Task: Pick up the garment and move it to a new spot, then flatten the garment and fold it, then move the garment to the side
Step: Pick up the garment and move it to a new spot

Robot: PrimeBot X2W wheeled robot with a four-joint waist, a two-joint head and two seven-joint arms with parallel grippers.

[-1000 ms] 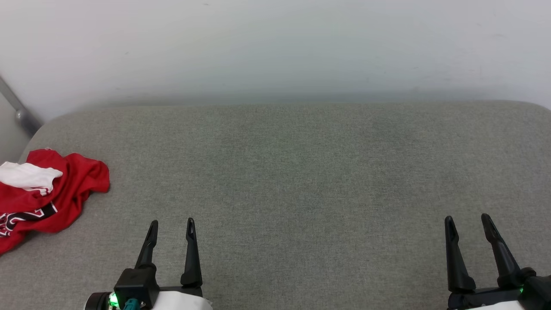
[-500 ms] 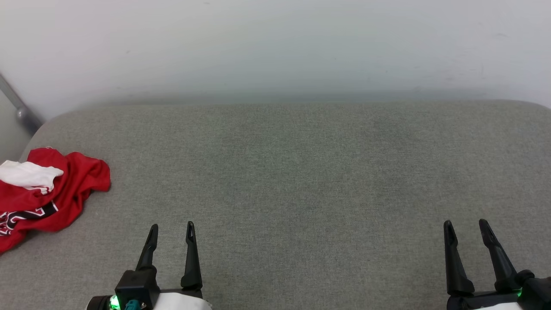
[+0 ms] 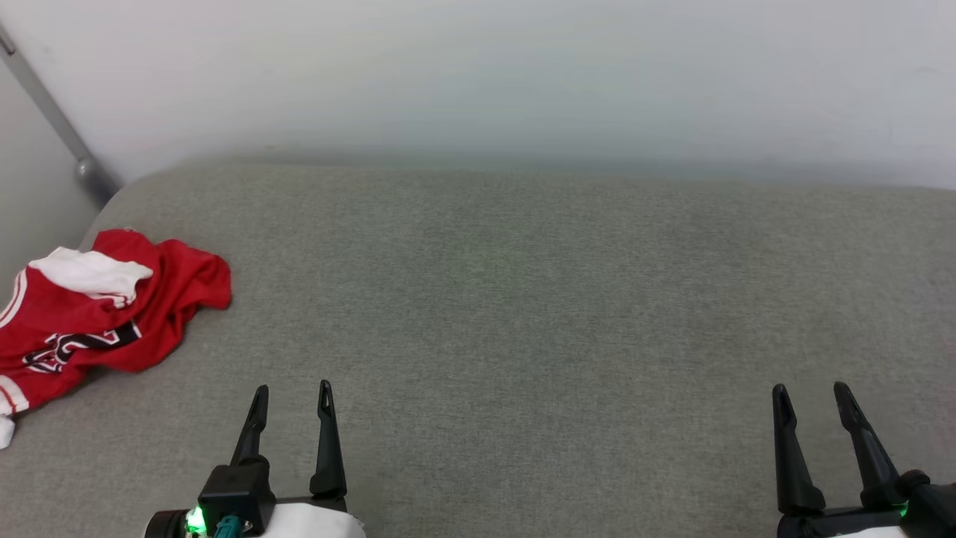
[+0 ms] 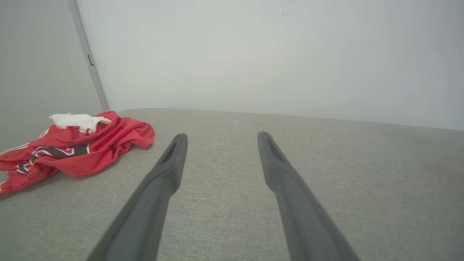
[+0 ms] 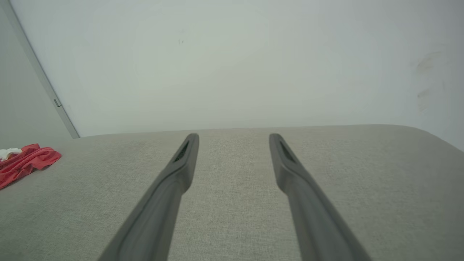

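The garment (image 3: 104,314), a red jersey with a white sleeve and black white-edged lettering, lies crumpled at the far left of the grey cushion (image 3: 523,299). It also lies at the left in the left wrist view, garment (image 4: 76,148), and as a small red heap at the left edge of the right wrist view, garment (image 5: 25,163). My left gripper (image 3: 293,392) hovers open near the front edge, right of the garment and apart from it. My right gripper (image 3: 812,392) stands open at the lower right, empty.
A pale wall (image 3: 478,75) rises behind the cushion. A grey metal bar (image 3: 52,119) runs diagonally down the wall to the cushion's back left corner. The cushion's left edge lies just beyond the garment.
The head camera has turned left, so the garment sits further into the picture. Both grippers keep their open stance and hold nothing.
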